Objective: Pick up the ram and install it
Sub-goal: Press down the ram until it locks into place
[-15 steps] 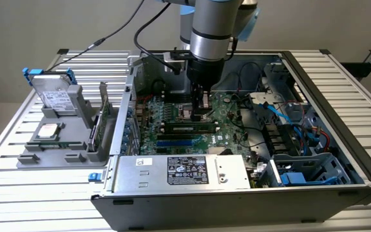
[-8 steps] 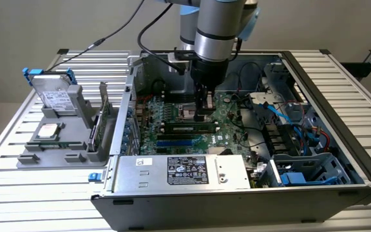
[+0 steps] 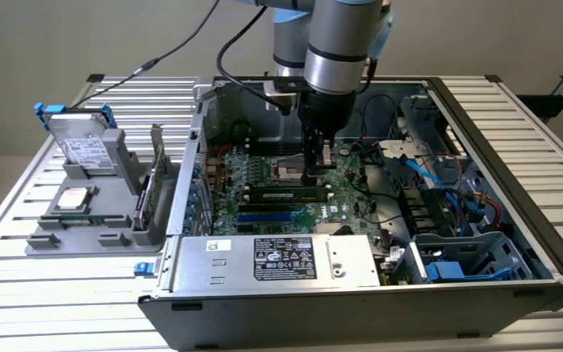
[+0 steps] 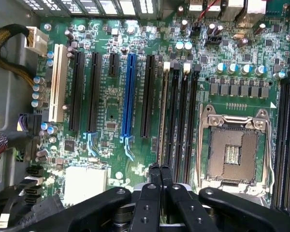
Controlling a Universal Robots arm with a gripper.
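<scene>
1. The ram (image 3: pixel 284 195), a slim green stick with dark chips, is seen standing on edge in a black motherboard (image 4: pixel 135 96) slot.
2. The jaws (image 4: pixel 160 175) are pressed together, empty, pointed straight down just above it.

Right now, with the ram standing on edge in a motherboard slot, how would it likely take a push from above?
The ram is a thin bare board with dark chips, so it is probably stiff lengthwise, light, and fragile under sideways force. Held on edge by the slot, it likely will not tip. The gripper, its fingers together, sits over one end, so a push there may seat it unevenly.
</scene>
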